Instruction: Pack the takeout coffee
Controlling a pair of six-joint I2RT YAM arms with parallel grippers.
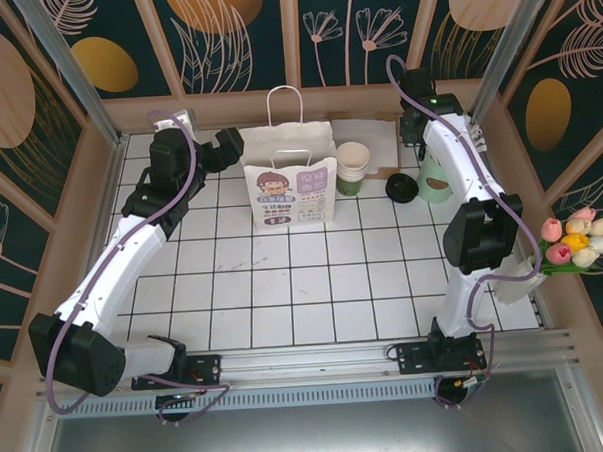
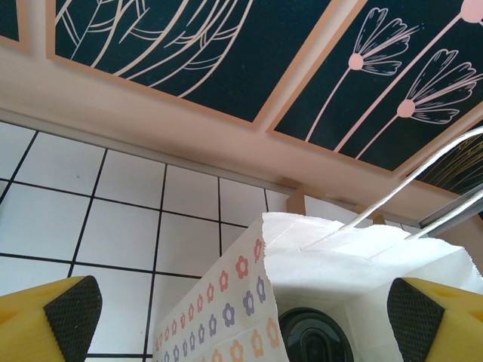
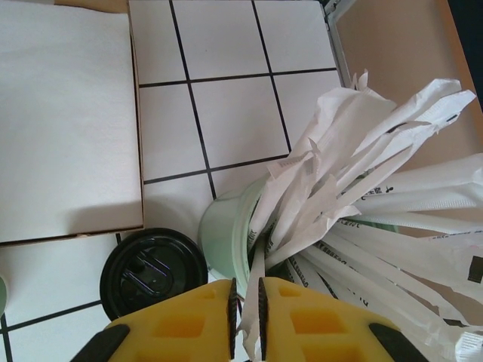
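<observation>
The white paper bag (image 1: 290, 181) stands upright at the back middle of the table. Seen from the left wrist, its mouth (image 2: 355, 249) is open and the takeout coffee (image 2: 313, 339) sits inside, with just its black lid showing. My left gripper (image 2: 243, 309) is open wide at the bag's upper left corner, one finger on each side and nothing held; from above, that left gripper (image 1: 230, 147) is beside the bag's top. My right gripper (image 3: 247, 317) is shut on a paper-wrapped straw (image 3: 253, 283) that rises from a mint green holder (image 3: 226, 234).
A stack of lidless green cups (image 1: 352, 169) stands right of the bag, with a loose black lid (image 1: 400, 188) and the straw holder (image 1: 435, 180) further right. A flat white box (image 3: 68, 121) lies behind the lid. Fake tulips (image 1: 577, 239) sit by the right wall.
</observation>
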